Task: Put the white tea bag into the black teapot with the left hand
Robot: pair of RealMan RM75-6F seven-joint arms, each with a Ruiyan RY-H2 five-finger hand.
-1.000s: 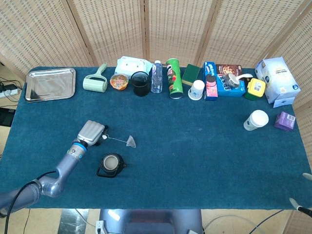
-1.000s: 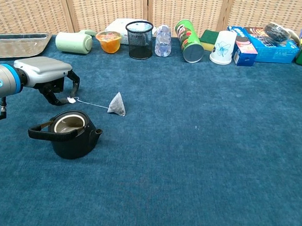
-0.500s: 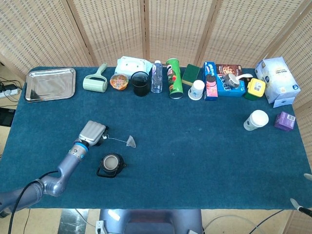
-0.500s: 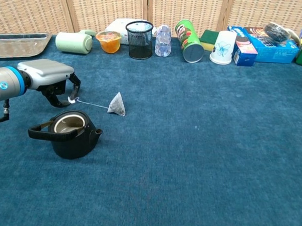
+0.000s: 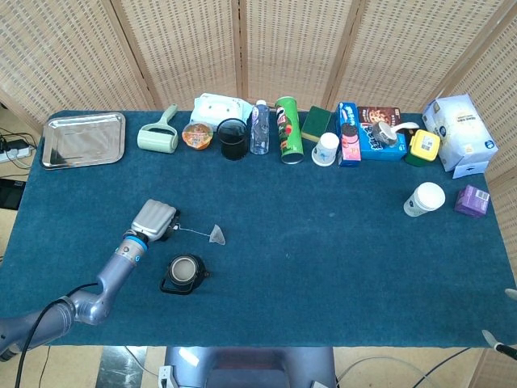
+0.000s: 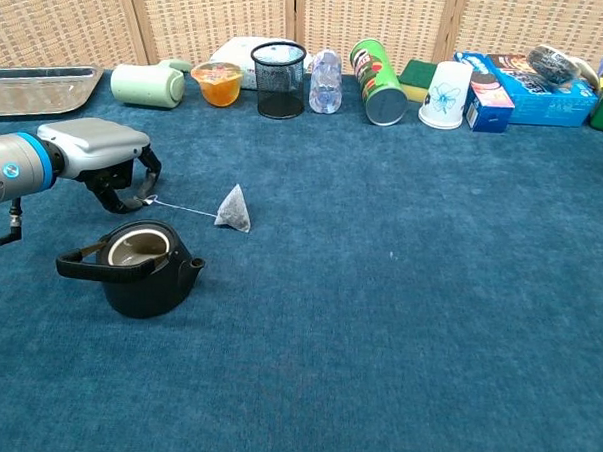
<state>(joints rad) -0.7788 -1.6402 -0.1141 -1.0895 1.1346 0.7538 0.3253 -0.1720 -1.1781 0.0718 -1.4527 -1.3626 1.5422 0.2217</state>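
Observation:
The white tea bag (image 5: 217, 235) (image 6: 234, 209) lies on the blue cloth, a small pyramid with a thin string running left to its paper tag. My left hand (image 5: 155, 218) (image 6: 97, 149) hovers low over that tag, its dark fingers (image 6: 129, 186) curled down and pinching it; the tag is mostly hidden between them. The black teapot (image 5: 184, 273) (image 6: 139, 269) stands lidless just in front of the hand and to the left of the tea bag, its handle pointing left. Only the fingertips of my right hand appear, at the right edge of the head view.
Along the far edge stand a metal tray (image 5: 83, 139), a green roller (image 5: 158, 137), a black mesh cup (image 6: 278, 80), a bottle (image 6: 326, 83), a green can (image 6: 379, 83), paper cups and boxes. Another paper cup (image 5: 424, 199) stands at the right.
The left hand has shifted slightly toward the tea bag's tag and its fingers have closed over it. Tea bag and teapot have not moved.

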